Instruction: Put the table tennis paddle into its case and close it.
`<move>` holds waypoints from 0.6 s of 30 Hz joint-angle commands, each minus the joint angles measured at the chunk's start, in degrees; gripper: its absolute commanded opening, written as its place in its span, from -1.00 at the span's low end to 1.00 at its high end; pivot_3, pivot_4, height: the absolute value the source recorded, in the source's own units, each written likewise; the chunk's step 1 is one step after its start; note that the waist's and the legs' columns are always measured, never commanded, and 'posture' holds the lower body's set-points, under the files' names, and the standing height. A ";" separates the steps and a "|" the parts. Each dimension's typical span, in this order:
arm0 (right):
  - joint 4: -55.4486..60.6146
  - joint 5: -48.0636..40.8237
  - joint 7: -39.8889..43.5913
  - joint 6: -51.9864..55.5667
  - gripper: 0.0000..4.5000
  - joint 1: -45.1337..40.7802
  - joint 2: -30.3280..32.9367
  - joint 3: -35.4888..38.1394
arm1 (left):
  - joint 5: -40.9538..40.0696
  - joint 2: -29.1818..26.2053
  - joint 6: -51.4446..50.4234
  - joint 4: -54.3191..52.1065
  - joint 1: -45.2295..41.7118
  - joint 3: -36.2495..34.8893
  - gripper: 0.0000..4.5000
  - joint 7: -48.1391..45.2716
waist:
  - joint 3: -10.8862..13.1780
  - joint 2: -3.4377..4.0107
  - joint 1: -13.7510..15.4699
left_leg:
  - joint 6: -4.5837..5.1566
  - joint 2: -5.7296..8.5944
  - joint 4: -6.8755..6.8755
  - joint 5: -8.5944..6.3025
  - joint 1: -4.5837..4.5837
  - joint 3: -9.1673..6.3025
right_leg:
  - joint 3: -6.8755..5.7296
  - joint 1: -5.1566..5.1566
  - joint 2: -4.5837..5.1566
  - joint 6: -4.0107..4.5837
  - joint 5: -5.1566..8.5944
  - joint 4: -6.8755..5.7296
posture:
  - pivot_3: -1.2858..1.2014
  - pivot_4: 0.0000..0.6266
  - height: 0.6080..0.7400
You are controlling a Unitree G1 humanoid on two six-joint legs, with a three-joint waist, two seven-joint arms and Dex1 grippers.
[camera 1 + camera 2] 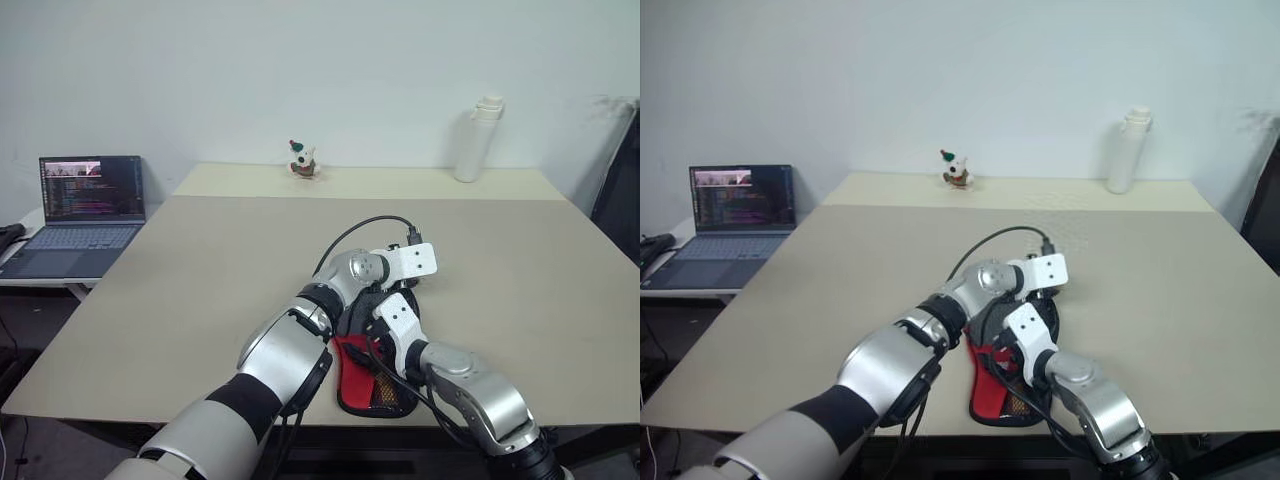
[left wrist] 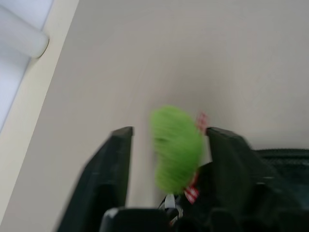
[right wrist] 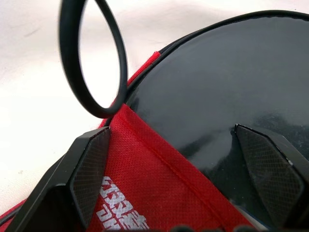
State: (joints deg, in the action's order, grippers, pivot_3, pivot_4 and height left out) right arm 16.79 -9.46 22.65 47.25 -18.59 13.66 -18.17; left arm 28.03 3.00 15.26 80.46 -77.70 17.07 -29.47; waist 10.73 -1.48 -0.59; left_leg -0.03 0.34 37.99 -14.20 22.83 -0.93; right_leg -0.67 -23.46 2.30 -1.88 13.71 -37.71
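Pompom (image 2: 176, 147) between parted left pincer (image 2: 170, 140) fingers.

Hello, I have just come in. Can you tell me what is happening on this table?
A humanoid robot is working on a black and red case at the near edge of the table. The left gripper is open around the green pompom pull. The open right gripper rests over the case's red fabric and glossy black surface.
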 commanded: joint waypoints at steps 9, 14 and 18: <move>-3.14 -1.10 1.67 2.25 1.00 0.05 -0.24 0.71 | -12.63 -7.45 -2.48 -4.28 -2.49 -12.76 0.33 -2.60 | 0.00 0.00 -0.54 | 0.00 0.00 0.02 0.00 0.00 -0.01 | 0.00 0.00 0.03 -0.01 -0.01 -0.01 | 0.03 -0.52 1.00; 0.21 -2.45 2.45 4.24 1.00 -0.60 0.25 1.78 | -16.07 -12.39 -2.43 -5.98 0.03 -15.34 0.33 -5.49 | 0.00 0.00 -0.90 | 0.00 -0.02 0.00 0.00 -0.01 -0.05 | -0.03 -0.01 0.01 0.00 -0.01 -0.05 | 0.03 -0.52 1.00; 3.27 -3.71 3.53 6.13 1.00 -0.84 1.78 3.11 | -19.16 -15.49 -4.13 -7.40 2.97 -17.31 0.33 -9.70 | 0.00 0.00 -0.91 | 0.00 0.00 0.00 0.00 0.01 -0.03 | -0.01 -0.01 0.04 0.01 -0.01 -0.03 | 0.03 -0.52 1.00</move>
State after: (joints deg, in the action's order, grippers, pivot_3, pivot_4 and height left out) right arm 18.87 -12.34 25.51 51.69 -19.82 14.75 -15.88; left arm 10.73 -11.69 11.48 75.43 -74.92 0.87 -37.57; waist 10.73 -1.48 -1.50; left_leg -0.03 0.35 37.98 -14.20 22.85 -0.97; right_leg -0.69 -23.47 2.34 -1.87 13.70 -37.74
